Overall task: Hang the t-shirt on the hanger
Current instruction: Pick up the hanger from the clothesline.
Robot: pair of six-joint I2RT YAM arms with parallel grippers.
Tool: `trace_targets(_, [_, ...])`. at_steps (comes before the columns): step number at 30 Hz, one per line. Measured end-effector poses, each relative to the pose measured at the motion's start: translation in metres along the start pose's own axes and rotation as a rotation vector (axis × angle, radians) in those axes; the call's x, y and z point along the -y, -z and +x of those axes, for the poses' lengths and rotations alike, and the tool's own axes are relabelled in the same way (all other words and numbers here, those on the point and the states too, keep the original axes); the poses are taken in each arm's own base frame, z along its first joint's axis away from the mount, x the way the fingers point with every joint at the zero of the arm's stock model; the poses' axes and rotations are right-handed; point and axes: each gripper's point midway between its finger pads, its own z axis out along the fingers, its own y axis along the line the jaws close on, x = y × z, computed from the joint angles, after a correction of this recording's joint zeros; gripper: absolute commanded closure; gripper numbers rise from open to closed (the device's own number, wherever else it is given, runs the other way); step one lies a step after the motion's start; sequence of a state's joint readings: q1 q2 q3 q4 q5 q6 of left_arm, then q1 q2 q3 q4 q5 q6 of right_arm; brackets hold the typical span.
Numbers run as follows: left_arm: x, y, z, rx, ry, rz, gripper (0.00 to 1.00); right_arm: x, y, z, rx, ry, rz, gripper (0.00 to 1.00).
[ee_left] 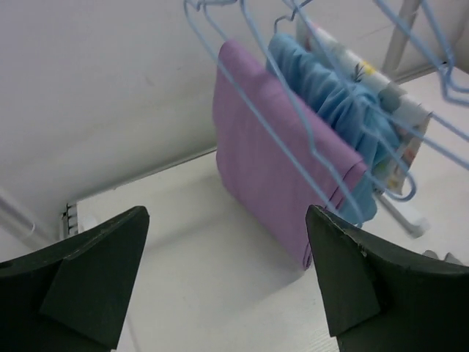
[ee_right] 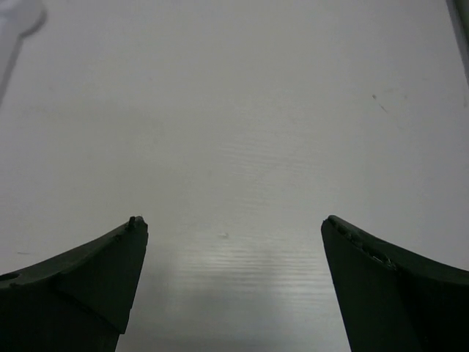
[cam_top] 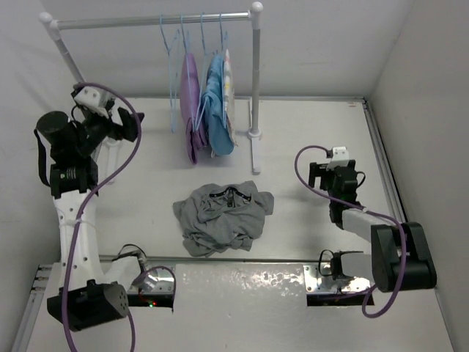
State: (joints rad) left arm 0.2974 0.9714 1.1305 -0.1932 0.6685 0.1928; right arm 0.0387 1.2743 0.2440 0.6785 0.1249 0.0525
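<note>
The grey t-shirt (cam_top: 223, 216) lies crumpled on the table, in front of the rack. The empty light-blue hanger (cam_top: 170, 88) hangs leftmost on the rail, and its wire crosses in front of the purple garment (ee_left: 271, 161) in the left wrist view. My left gripper (cam_top: 132, 123) is raised to the left of the hangers. It (ee_left: 227, 220) is open, nothing sits between its fingers (ee_left: 102, 279), and it points toward the purple garment. My right gripper (cam_top: 316, 176) hovers over bare table to the right of the t-shirt. It (ee_right: 234, 227) is open and empty.
A white rack (cam_top: 256, 88) stands at the back. From its rail (cam_top: 146, 20) hang a purple garment (cam_top: 190, 110), a blue one (cam_top: 216, 110) and a patterned white one (cam_top: 229, 88), each on its own hanger. Walls close in on both sides.
</note>
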Motion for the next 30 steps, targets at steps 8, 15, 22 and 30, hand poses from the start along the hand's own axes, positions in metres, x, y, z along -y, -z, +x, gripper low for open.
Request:
trace_targets(8, [0.04, -0.048, -0.026, -0.009, 0.061, 0.177, 0.13, -0.025, 0.017, -0.03, -0.014, -0.115, -0.133, 0.01])
trace_targets(15, [0.031, -0.092, -0.014, -0.067, 0.127, 0.174, 0.16, -0.043, 0.035, -0.069, -0.012, -0.163, -0.224, 0.01])
trace_targets(22, [0.033, -0.118, 0.011, -0.129, 0.162, 0.17, 0.25, -0.065, 0.055, -0.08, -0.034, -0.132, -0.294, 0.02])
trace_targets(30, [0.048, -0.128, 0.015, -0.139, 0.2, 0.191, 0.53, -0.058, 0.067, -0.078, -0.042, -0.122, -0.27, 0.02])
